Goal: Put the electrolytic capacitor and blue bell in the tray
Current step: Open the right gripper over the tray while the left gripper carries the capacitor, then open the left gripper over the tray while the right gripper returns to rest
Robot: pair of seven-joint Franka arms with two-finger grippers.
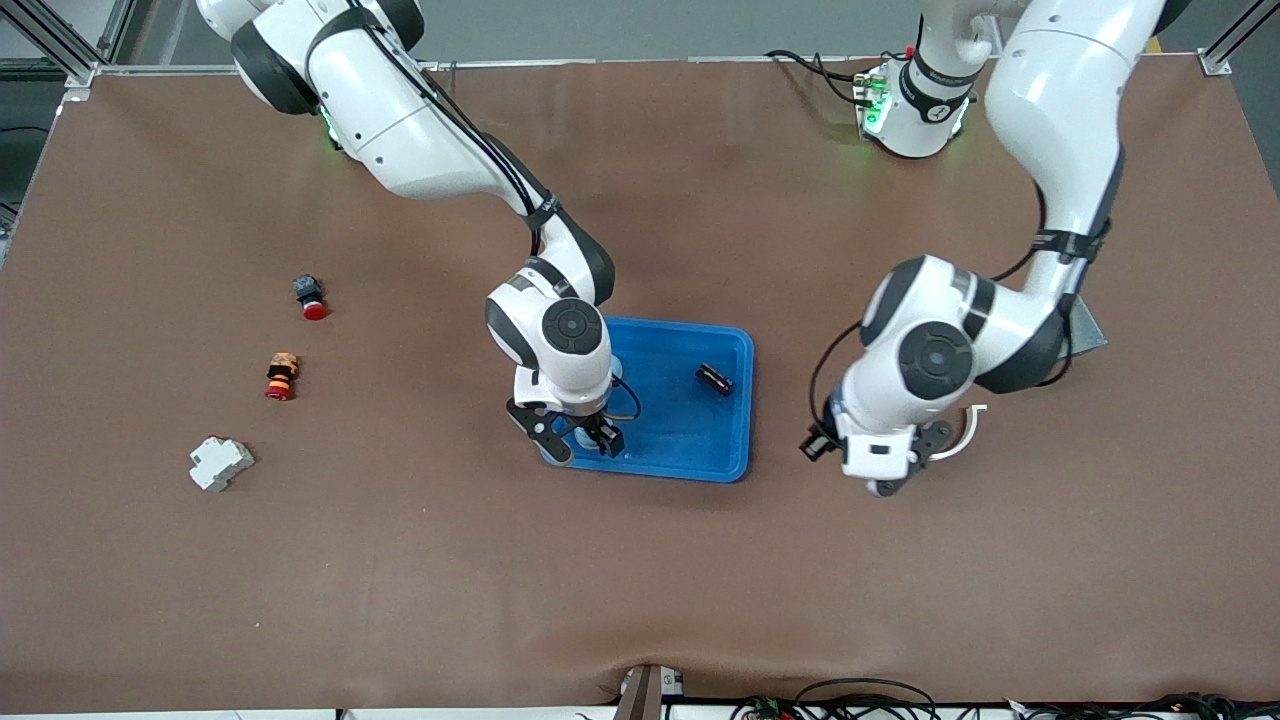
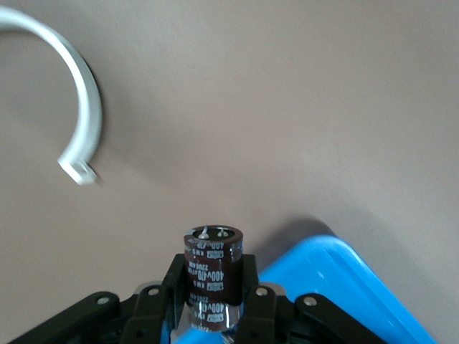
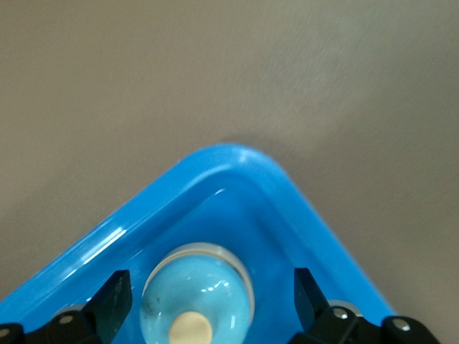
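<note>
Bell first: the blue bell point(image 3: 197, 294) sits inside the tray point(image 1: 690, 440) at its seven o'clock corner as the front camera sees it. The right tool point(image 1: 580, 440) hangs over it with jaws spread wide, gripping nothing, so that half looks done. The left tool point(image 2: 215, 283), clamped shut on the upright electrolytic capacitor point(image 2: 213, 251), hovers over bare surface point(image 1: 640, 580) at the tray's three o'clock beside a white curved clip point(image 1: 965, 428). It seems kept clear of the right arm crowding the tray, where a small dark part point(image 1: 715, 379) lies near two o'clock.
</note>
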